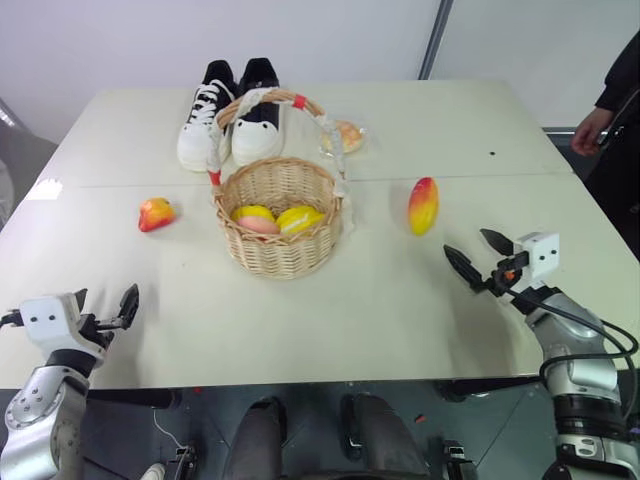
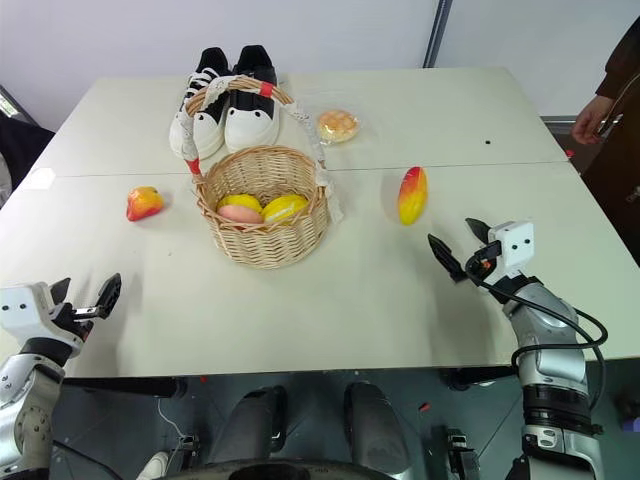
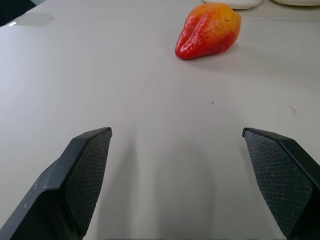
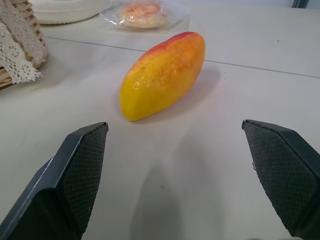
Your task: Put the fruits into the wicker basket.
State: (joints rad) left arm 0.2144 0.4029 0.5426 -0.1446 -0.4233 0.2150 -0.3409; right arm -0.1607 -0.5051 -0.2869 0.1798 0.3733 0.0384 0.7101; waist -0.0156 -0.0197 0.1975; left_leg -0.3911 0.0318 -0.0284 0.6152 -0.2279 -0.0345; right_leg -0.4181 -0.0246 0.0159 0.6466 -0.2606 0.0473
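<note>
Right now both fruits lie out on the table (image 1: 400,320), neither one in the wicker basket (image 1: 278,230), which stands mid-table with a few yellow and pink pieces already inside. The mango (image 1: 423,205) lies to the basket's right, ahead of your right gripper (image 1: 478,255), whose jaws stand wide apart and empty. The small red-orange fruit (image 1: 156,213) lies to the basket's left, well ahead of your left gripper (image 1: 108,308), also spread wide and holding nothing.

Judging by their gloss, both are probably hard, light toy pieces with smooth skin, so expect them to slip or roll rather than squash. Take the mango across its narrow width near the middle, not end to end; its tapered ends would likely squirt out of the pads. The small fruit is lumpy with a pointed end, so close on its fatter body where the sides are closest to parallel.

Mind the tall cloth-wrapped handle (image 1: 262,100) arching over the basket: you should drop in from the open side. The wrapped bun (image 1: 348,135) and the shoes (image 1: 232,115) behind stay put.
</note>
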